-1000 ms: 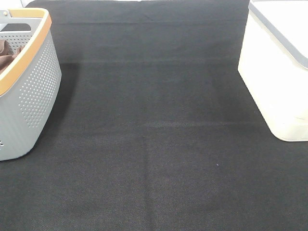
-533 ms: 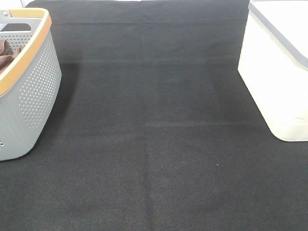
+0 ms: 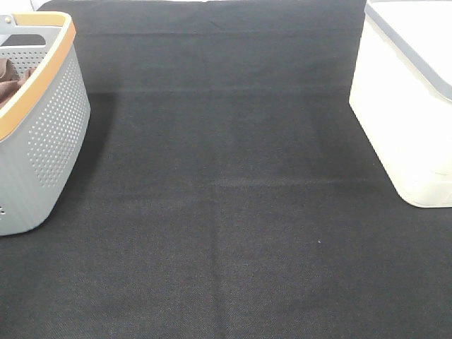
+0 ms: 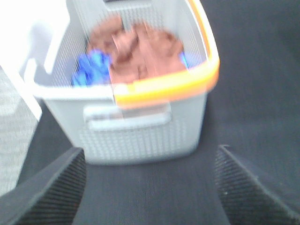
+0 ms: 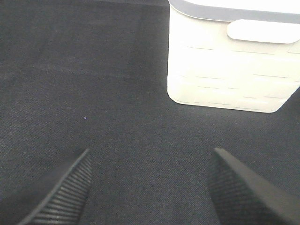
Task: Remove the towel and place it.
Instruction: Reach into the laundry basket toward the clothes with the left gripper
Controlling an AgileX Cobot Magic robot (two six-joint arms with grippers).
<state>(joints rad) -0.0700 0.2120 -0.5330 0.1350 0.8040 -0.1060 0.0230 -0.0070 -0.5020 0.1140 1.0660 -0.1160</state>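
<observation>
Nothing has shifted; left pincer gapes toward the towel, right pincer gapes empty.

the basket was grey, dotted all over with small holes, and its rim was orange. the towel was reddish-brown and plain. the blue thing was bright blue. the mat was black with a fine weave. the bin was cream-white with a grey rim. the left gripper and right gripper were black, finely ribbed.
</observation>
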